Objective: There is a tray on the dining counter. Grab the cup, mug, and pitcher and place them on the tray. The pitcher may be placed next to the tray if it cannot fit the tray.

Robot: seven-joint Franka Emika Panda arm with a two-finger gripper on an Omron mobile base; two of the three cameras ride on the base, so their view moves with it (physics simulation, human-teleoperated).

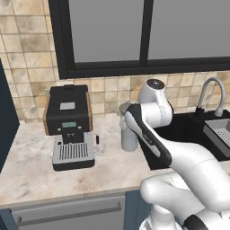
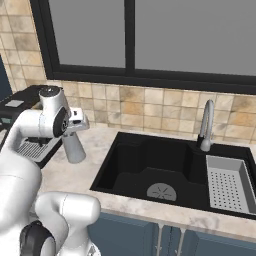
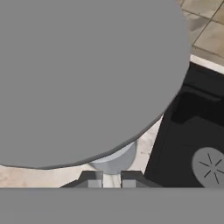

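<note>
Left base view: the pitcher (image 1: 129, 137) is seen upright just above the beige counter (image 1: 36, 175), between the coffee machine (image 1: 68, 126) and the black sink (image 1: 188, 130), with the arm reaching to its top.

Right base view: the gripper (image 2: 76, 131) is positioned at the pitcher's (image 2: 74, 148) upper end.

Hand view: the fingertips (image 3: 94, 179) are nearly closed, pinched on the pitcher's (image 3: 87, 78) handle; the grey body hangs above the counter beside the sink.
</note>
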